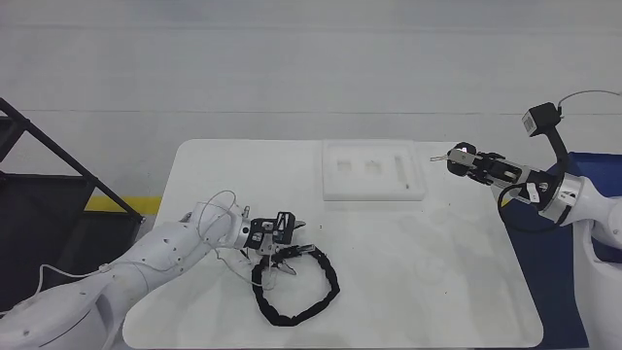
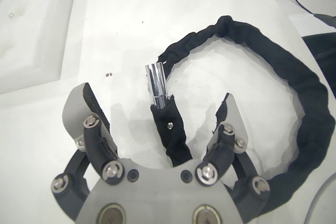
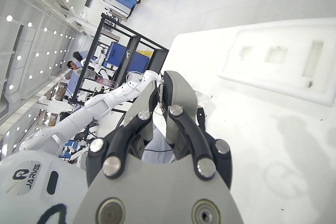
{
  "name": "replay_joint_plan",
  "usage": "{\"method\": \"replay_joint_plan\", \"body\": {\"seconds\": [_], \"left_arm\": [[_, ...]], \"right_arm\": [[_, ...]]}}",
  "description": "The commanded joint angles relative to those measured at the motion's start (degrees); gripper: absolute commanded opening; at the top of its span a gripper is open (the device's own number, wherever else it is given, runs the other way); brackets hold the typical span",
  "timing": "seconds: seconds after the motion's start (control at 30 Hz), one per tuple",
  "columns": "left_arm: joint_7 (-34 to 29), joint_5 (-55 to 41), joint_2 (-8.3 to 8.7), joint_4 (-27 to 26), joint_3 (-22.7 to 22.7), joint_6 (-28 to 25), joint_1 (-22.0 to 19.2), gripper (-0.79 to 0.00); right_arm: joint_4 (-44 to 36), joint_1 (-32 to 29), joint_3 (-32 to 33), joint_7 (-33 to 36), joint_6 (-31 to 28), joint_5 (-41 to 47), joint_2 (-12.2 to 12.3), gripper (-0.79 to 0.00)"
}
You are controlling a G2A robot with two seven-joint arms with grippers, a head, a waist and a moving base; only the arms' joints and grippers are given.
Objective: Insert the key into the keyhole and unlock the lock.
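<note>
Black-sleeved chain lock (image 1: pixel 301 297), near left, its chrome cylinder (image 2: pixel 157 88) inside the spread left gripper (image 2: pixel 156 97); the right gripper (image 1: pixel 457 156), far right, pinches the apparent key (image 1: pixel 439 158), and an unclamped cylinder may skid under insertion.

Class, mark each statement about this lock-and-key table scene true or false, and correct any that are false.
1. The left gripper is open, with the lock's chrome end between its fingers. True.
2. The black chain lock lies inside the foam tray. False: it lies in a loop on the table, beside the tray.
3. The right gripper has its fingers shut. True.
4. Both grippers are over the chain lock. False: the right gripper is off beside the foam tray, well apart from the chain lock.
</note>
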Motion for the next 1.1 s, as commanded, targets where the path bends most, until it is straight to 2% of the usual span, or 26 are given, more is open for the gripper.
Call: {"method": "replay_joint_plan", "body": {"seconds": [0.0,0.17,0.2,0.23,0.33,0.4,0.43,0.77,0.9,1.07], "left_arm": [[-0.3,0.5,-0.56,0.4,0.0,0.3,0.2,-0.022],[-1.0,1.2,-1.81,1.8,-0.4,0.1,0.2,-0.175],[-1.5,1.2,-2.03,2.2,-0.5,-0.1,0.2,-0.268],[-1.7,1.1,-2.25,2.4,-0.6,-0.3,0.2,-0.403],[-2.1,1.1,-2.81,3.3,-0.9,-1.1,0.2,-0.573],[-2.2,1.4,-3.13,3.7,-1.1,-1.4,0.2,-0.767],[-2.3,1.6,-3.27,4.0,-1.2,-1.5,0.2,-0.785],[-0.4,1.2,-3.83,3.5,-3.1,-4.4,-0.5,-0.785],[2.1,-0.9,-3.17,2.2,-5.1,-6.8,-1.0,-0.785],[6.6,-3.5,-1.57,-1.0,-8.3,-10.8,-1.5,-0.785]], "right_arm": [[0.0,0.0,0.0,0.0,0.0,0.0,0.0,-0.785],[0.0,0.0,0.0,0.0,0.0,0.0,0.0,-0.785],[0.0,0.0,0.0,0.0,0.0,0.0,0.0,-0.785],[0.0,0.0,0.0,0.0,0.0,0.0,0.0,-0.785],[0.0,0.0,0.0,0.0,0.0,0.0,0.0,-0.785],[0.0,0.0,0.0,0.0,0.0,0.0,0.0,-0.785],[0.0,0.0,0.0,0.0,0.0,0.0,0.0,-0.785],[0.0,0.0,0.0,0.0,0.0,0.0,0.0,-0.785],[0.0,0.0,0.0,0.0,0.0,0.0,0.0,-0.785],[0.0,0.0,0.0,0.0,0.0,0.0,0.0,-0.785]]}}
